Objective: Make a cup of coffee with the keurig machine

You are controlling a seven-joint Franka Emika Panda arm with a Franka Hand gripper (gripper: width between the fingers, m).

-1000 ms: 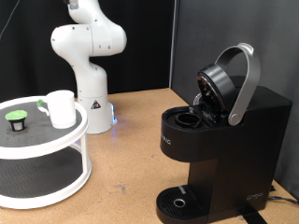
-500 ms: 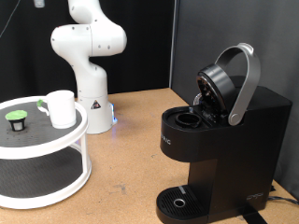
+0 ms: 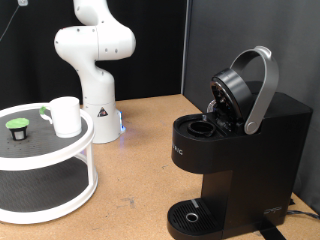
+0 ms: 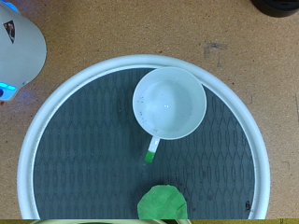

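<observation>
Early stage, I judge. Keurig [image 3: 235, 140] lid is up, brew chamber open, drip tray bare. Cup [image 3: 66, 116] sits empty on the white tray [image 3: 60, 195], pod [image 3: 18, 129] near it, neither loaded. My wrist camera looks straight down on the cup [image 4: 169, 102]. Gripper isn't visible; can't tell its spread.

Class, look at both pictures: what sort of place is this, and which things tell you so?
Probably a robotics lab test bench: a robot arm bolted to a wooden table, black curtains behind, and a keurig machine with a cup staged on a round tray.
</observation>
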